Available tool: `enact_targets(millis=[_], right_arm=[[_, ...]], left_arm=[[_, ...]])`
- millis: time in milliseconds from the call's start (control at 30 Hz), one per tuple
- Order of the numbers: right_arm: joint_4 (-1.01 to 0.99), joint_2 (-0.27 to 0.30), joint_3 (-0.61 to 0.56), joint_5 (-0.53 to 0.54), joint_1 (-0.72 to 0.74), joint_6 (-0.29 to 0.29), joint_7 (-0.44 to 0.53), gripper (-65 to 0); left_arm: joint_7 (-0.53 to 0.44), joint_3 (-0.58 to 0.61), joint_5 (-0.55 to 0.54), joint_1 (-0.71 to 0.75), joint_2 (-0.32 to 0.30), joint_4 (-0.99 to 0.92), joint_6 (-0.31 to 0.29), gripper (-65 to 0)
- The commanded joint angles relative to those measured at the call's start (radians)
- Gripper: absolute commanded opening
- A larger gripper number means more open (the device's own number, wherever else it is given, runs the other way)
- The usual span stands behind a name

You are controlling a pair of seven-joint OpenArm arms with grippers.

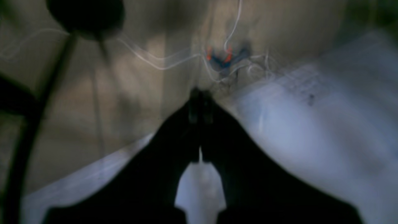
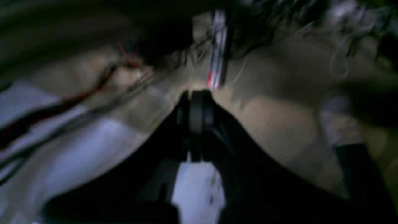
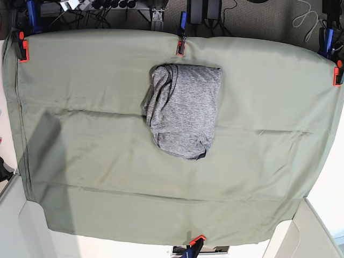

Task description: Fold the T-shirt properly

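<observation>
Grey and speckled, the T-shirt (image 3: 181,110) lies folded into a rumpled bundle on the olive-green cloth (image 3: 97,134), toward the cloth's far edge and just in front of the clamp (image 3: 181,47) at that edge's middle. Neither arm shows over the cloth. Each wrist view is blurred, yet the left gripper (image 1: 200,104) and the right gripper (image 2: 196,105) show dark fingers pressed together, clenched on nothing.

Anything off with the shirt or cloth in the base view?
The T-shirt lies in a lumpy bundle with rounded, uneven edges, its left side rolled over, not a flat square fold. The green cloth shows creases but stays clamped.
</observation>
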Motion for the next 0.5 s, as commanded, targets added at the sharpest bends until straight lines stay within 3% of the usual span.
enact_targets(millis=[0,67,267,467], right_arm=[[-0.041,0.005,-0.023,-0.013,0.014,-0.013,0.002,-65.0],[-0.150,0.005,-0.071,-0.059,0.060,-0.045,0.016,-65.0],[-0.410,0.002,-0.146,-0.167,0.257,-0.045,0.006,-65.0],[-0.433,0.002,-0.149,-0.176,0.365,-0.038,0.005,-65.0]], left_arm=[[0.000,0.029,0.001,-0.042,-0.002,-0.053,0.036,-65.0],[-0.001,0.090,0.001,-0.138,0.024,-0.166,0.087,-65.0],[-0.036,0.251,-0.023,-0.404,0.130,-0.380,0.091,-65.0],[-0.047,0.309,-0.040,-0.543,0.232,-0.463,0.092,-65.0]])
